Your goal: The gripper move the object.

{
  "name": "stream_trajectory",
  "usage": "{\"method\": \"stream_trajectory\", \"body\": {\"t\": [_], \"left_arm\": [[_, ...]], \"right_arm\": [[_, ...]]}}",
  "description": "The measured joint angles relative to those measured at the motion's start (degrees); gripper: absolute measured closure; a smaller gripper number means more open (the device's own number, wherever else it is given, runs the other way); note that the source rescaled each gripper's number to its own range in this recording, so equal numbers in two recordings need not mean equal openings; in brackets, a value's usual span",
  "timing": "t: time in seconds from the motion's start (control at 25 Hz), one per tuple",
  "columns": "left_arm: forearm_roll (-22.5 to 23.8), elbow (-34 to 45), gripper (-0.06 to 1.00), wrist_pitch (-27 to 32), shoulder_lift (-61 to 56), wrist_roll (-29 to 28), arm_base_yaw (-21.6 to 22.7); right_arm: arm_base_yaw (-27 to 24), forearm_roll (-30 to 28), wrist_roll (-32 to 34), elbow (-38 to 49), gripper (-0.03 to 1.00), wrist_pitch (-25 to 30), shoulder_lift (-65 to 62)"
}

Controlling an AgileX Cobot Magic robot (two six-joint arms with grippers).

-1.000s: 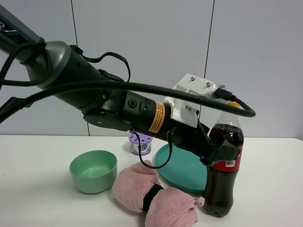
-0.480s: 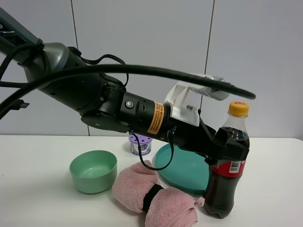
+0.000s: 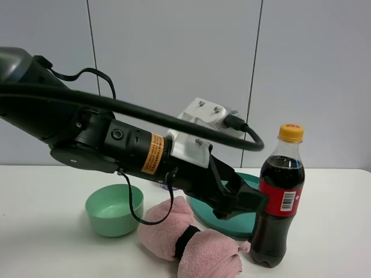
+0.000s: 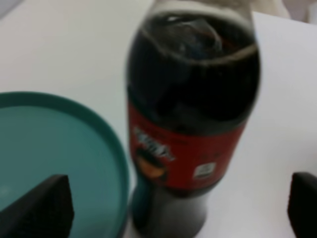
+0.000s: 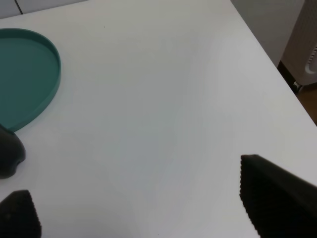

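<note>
The cola bottle [image 3: 279, 202], dark with a red label and orange-yellow cap, stands upright on the white table just right of the teal plate [image 3: 239, 222]. My left gripper [image 3: 246, 202] is open and empty, a short way left of the bottle and over the plate, not touching it. In the left wrist view the bottle [image 4: 190, 114] fills the middle, and the gripper [image 4: 171, 206] shows only its two black fingertips [image 4: 39, 206] wide apart at the edges. My right gripper [image 5: 143, 208] is open over bare table and out of the exterior high view.
A green bowl [image 3: 114, 208] sits at the left and a rolled pink towel [image 3: 188, 234] in front of the plate. The small purple tub [image 3: 164, 186] is almost hidden behind the left arm. The plate's rim [image 5: 52, 74] and the table's edge [image 5: 282, 84] show in the right wrist view.
My left gripper has let go of the bottle and drawn back to the left and down. The bottle now stands free on the table.
</note>
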Motion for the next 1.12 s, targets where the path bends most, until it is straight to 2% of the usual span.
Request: {"method": "stream_trajectory", "body": {"t": [0.24,0.44,0.56,0.68,0.84,0.88,0.96,1.12], "left_arm": [[-5.9,6.7,0.29,3.7,-6.3,2.9,6.5],[-17.2,13.4,0.29,9.5,-15.8,10.4,14.8],[-21.5,16.0,0.29,15.4,-22.8,13.8,19.3],[-22.5,16.4,0.29,25.5,-30.3,14.7,22.2],[-24.7,16.4,0.29,39.3,-40.0,15.2,23.2],[-30.1,16.4,0.29,47.0,-44.6,17.0,23.2],[-36.5,16.4,0.29,54.1,-48.6,22.7,23.2],[-50.4,16.4,0.29,69.0,-57.4,40.3,23.2]], "right_arm": [[0.0,0.0,0.0,0.0,-0.03,0.0,0.0],[0.0,0.0,0.0,0.0,-0.03,0.0,0.0],[0.0,0.0,0.0,0.0,-0.03,0.0,0.0],[0.0,0.0,0.0,0.0,-0.03,0.0,0.0],[0.0,0.0,0.0,0.0,-0.03,0.0,0.0],[0.0,0.0,0.0,0.0,-0.03,0.0,0.0],[0.0,0.0,0.0,0.0,-0.03,0.0,0.0],[0.0,0.0,0.0,0.0,-0.03,0.0,0.0]]}}
